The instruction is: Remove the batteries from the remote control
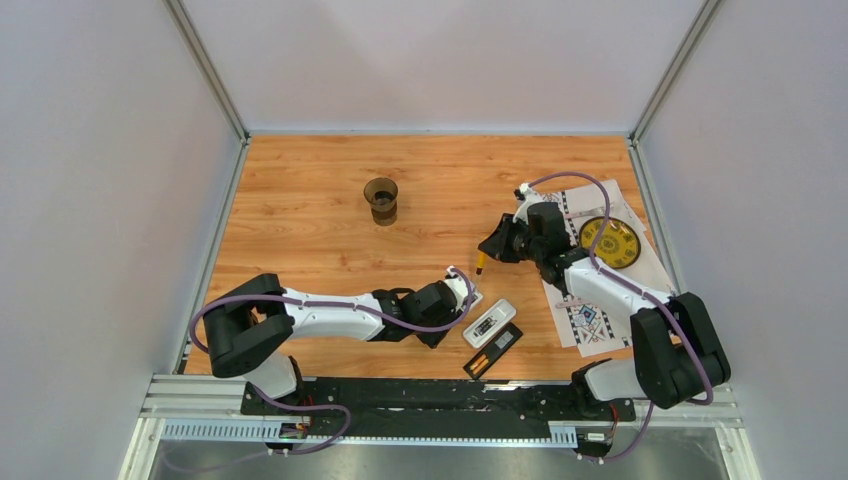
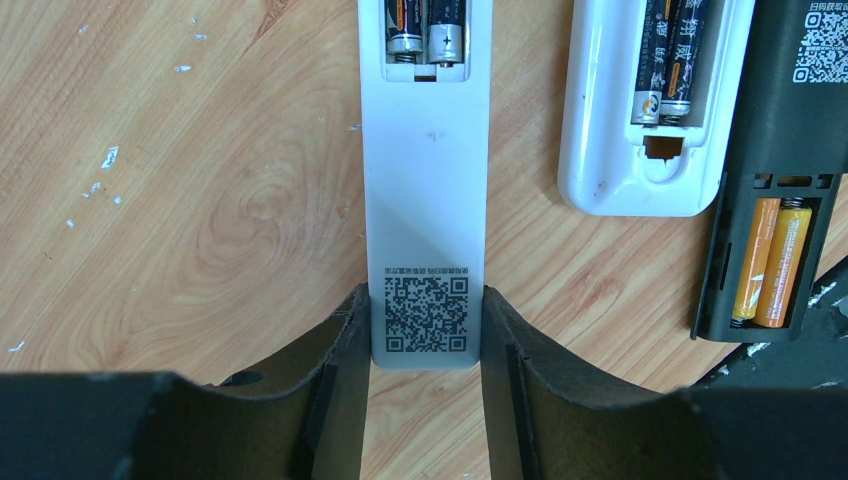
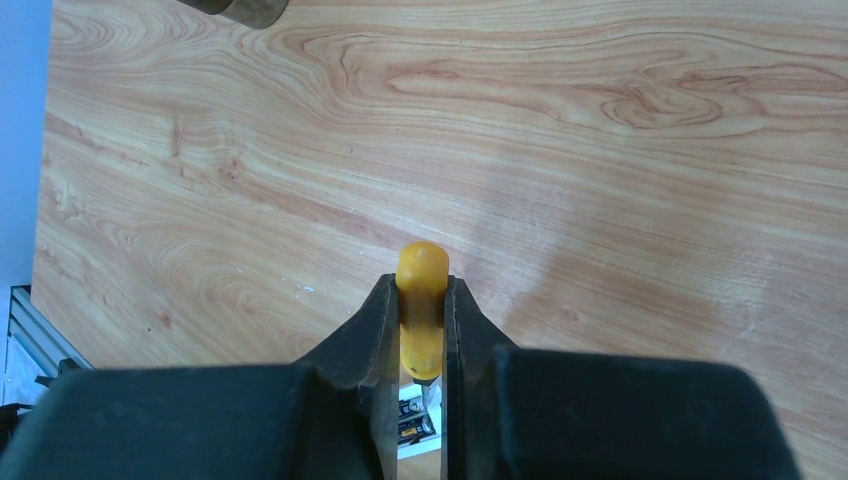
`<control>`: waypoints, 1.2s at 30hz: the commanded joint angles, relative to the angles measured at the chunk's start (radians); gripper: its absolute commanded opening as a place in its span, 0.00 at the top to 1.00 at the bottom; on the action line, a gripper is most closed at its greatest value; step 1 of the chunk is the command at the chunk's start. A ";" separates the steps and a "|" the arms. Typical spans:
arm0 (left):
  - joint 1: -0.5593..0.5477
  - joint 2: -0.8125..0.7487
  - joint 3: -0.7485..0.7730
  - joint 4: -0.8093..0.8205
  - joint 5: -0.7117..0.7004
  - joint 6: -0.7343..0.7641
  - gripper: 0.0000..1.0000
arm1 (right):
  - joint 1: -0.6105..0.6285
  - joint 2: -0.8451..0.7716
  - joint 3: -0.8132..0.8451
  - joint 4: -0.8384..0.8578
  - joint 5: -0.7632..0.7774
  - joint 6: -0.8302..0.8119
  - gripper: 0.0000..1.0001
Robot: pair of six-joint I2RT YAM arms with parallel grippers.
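Note:
Three remotes lie with their backs open. My left gripper (image 2: 427, 312) (image 1: 458, 291) is shut on the near end of the pale grey remote (image 2: 427, 190); two dark grey batteries (image 2: 426, 32) sit in its bay. The white remote (image 2: 615, 150) (image 1: 490, 323) holds two dark batteries (image 2: 664, 75). The black remote (image 2: 790, 120) (image 1: 495, 351) holds two orange batteries (image 2: 771, 262). My right gripper (image 3: 421, 300) (image 1: 492, 246) is shut on a yellow-handled screwdriver (image 3: 421, 268) (image 1: 481, 263), held above the table just beyond the remotes. Dark cells show under it through the finger gap.
A dark cup (image 1: 381, 199) stands at mid-table towards the back. A printed paper sheet (image 1: 590, 315) with a yellow disc (image 1: 610, 243) lies at the right under the right arm. Grey walls close in the wooden table (image 1: 300, 220) on three sides.

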 commanded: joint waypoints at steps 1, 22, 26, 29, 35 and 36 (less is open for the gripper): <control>-0.001 0.041 0.008 -0.022 0.037 -0.005 1.00 | 0.008 0.009 -0.005 -0.008 0.044 -0.031 1.00; -0.003 0.046 0.022 -0.030 0.036 -0.001 1.00 | 0.028 -0.004 -0.053 0.154 -0.214 0.073 1.00; -0.001 0.049 0.020 -0.031 0.039 -0.004 1.00 | 0.028 -0.024 -0.048 0.181 -0.266 0.112 1.00; -0.001 0.049 0.020 -0.031 0.037 -0.005 1.00 | 0.028 -0.052 -0.049 0.185 -0.285 0.128 1.00; 0.000 0.047 0.022 -0.028 0.034 -0.005 1.00 | 0.029 -0.043 -0.049 0.184 -0.280 0.119 1.00; -0.001 0.047 0.023 -0.028 0.034 -0.005 1.00 | 0.029 -0.034 -0.046 0.184 -0.280 0.118 1.00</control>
